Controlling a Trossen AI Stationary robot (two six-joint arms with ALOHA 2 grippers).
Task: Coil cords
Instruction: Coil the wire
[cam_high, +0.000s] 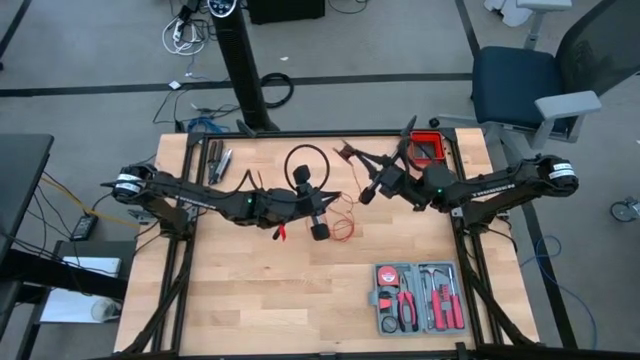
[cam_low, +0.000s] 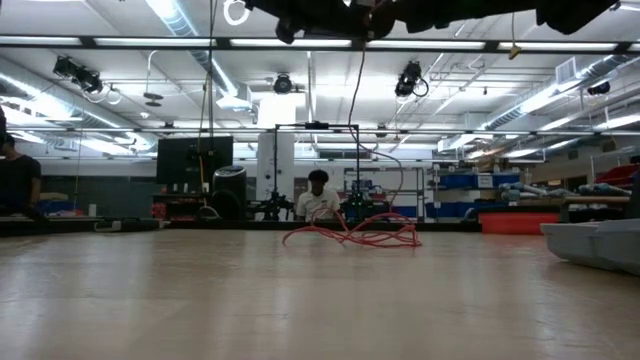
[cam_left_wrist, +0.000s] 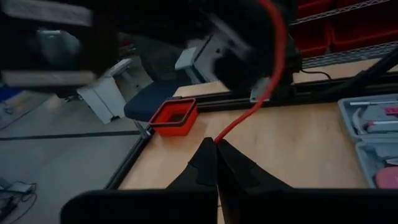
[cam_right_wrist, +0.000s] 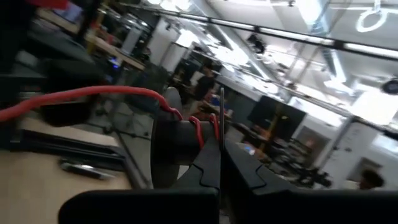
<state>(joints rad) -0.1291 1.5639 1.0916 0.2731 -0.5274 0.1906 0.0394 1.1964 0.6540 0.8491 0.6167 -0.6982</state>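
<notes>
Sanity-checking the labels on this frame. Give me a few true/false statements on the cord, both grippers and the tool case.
1. The left gripper is shut on the red cord. True.
2. The right gripper is open and empty. False: it is shut on the cord.
3. The whole cord is lifted off the table. False: loose loops lie on the wood.
4. The grey tool case is open, tools showing. True.

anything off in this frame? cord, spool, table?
Only the red cord: a loose, tangled heap on the table mid-table, not coiled. One strand rises to the shut left gripper. The right gripper is shut too. Tool case looks tidy.
</notes>
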